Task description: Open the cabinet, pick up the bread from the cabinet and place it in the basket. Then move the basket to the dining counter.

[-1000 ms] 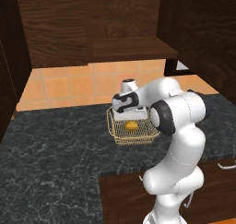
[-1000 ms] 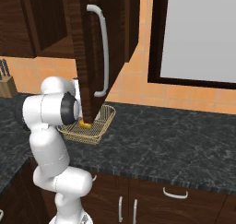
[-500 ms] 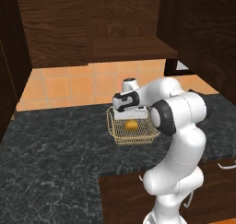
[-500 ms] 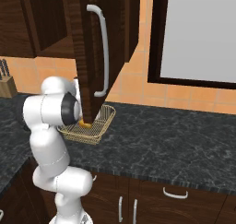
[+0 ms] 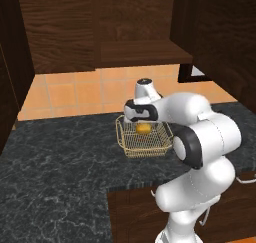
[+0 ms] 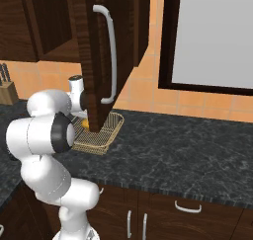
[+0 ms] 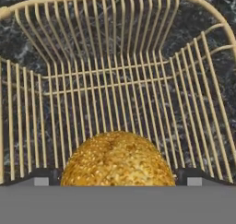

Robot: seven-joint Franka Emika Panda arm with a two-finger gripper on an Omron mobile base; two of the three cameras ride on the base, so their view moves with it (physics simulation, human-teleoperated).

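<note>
Golden-yellow wire basket [image 5: 143,137] sits on the black marble counter [image 5: 60,157] with the bread [image 5: 143,129] held above its floor. Directly above, the gripper [image 5: 142,118] hovers with jaws spread wide, the bun gripped between its fingertips [image 7: 41,176]. Rightward, the cabinet [image 6: 99,61] door stands open.

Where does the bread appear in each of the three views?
Left base view: the bread is held over the basket, centre, under the hand.
Right base view: an orange sliver left of centre, beside the cabinet door.
Hand view: bottom centre.
Shared landmark: the basket.
</note>
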